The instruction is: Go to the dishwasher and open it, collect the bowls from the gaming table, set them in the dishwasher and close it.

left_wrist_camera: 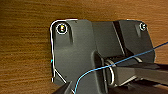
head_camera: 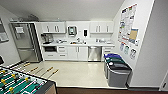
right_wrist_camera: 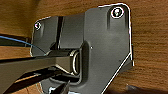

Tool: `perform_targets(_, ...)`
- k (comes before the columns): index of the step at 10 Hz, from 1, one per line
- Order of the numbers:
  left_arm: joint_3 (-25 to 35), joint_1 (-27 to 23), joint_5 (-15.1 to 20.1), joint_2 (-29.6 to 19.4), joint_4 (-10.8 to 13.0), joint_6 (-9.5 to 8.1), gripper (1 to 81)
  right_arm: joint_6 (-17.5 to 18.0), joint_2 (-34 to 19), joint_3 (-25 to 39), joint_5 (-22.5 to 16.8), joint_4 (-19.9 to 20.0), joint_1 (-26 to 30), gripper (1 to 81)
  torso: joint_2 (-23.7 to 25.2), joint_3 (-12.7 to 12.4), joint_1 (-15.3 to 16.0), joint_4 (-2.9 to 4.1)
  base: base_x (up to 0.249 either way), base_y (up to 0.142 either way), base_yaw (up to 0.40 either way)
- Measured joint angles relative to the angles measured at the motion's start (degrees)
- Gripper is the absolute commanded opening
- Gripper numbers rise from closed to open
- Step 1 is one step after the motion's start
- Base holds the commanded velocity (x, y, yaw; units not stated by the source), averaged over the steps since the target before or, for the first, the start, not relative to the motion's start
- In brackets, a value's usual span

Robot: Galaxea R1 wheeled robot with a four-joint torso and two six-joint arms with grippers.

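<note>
The dishwasher (head_camera: 94,53) is the brushed-steel panel under the counter at the far wall, right of the white cabinet doors, and its door is shut. The gaming table (head_camera: 48,86), a table-football table with a green field and yellow figures, fills the near left corner of the head view; its rod handles (head_camera: 50,70) stick out over the pale floor. The bowls are out of view. Both wrist views look down past the robot's own dark plate onto a brown wood-grain surface (left_wrist_camera: 25,50) (right_wrist_camera: 150,50).
A steel fridge (head_camera: 25,42) stands at the far left. A counter (head_camera: 80,44) with a sink and coffee machine runs along the back wall. Grey bins (head_camera: 116,70) with blue and green lids stand against the right wall, under posters. Pale floor (head_camera: 77,73) lies between me and the dishwasher.
</note>
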State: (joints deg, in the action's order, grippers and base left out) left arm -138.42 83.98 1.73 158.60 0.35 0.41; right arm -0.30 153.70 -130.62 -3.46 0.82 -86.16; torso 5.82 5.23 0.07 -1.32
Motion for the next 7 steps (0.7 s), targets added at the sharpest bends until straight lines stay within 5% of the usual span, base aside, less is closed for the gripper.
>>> perform_targets(7, 0.0, -0.1, -0.2, 0.1, 0.0, 0.00, 81.1, 0.0, 0.5, -0.4, 0.2, 0.0, 0.1, 81.1, 0.0, 0.0, 0.0, 0.00, 0.251, 0.000, 0.000)
